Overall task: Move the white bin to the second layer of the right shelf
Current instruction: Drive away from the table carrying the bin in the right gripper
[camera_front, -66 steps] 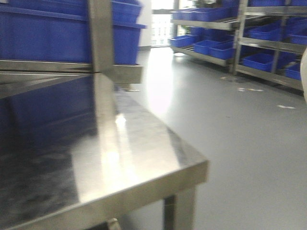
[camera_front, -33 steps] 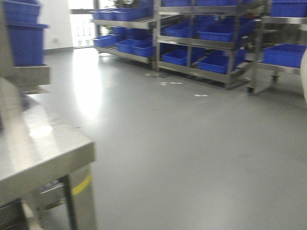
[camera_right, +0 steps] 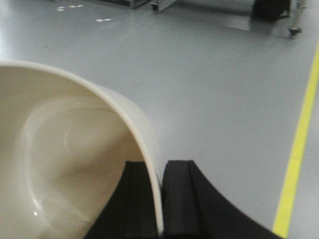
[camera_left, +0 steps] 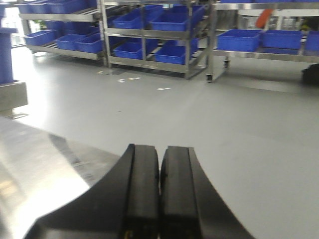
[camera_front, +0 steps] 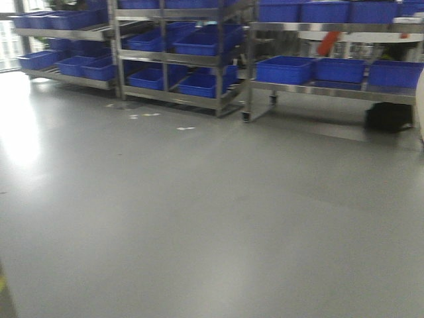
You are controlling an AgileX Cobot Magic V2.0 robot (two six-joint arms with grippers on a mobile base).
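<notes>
Rim of the white bin is pinched in my right claw — one black finger inside the wall, one outside, closed hard on the plastic. The tub hangs over grey floor near a yellow floor line, and only the right wrist view shows this. My left claw has its fingers pressed together with nothing between them, and a steel tabletop lies at its left. The front view gives only the far side of the room — steel racks loaded with blue crates.
</notes>
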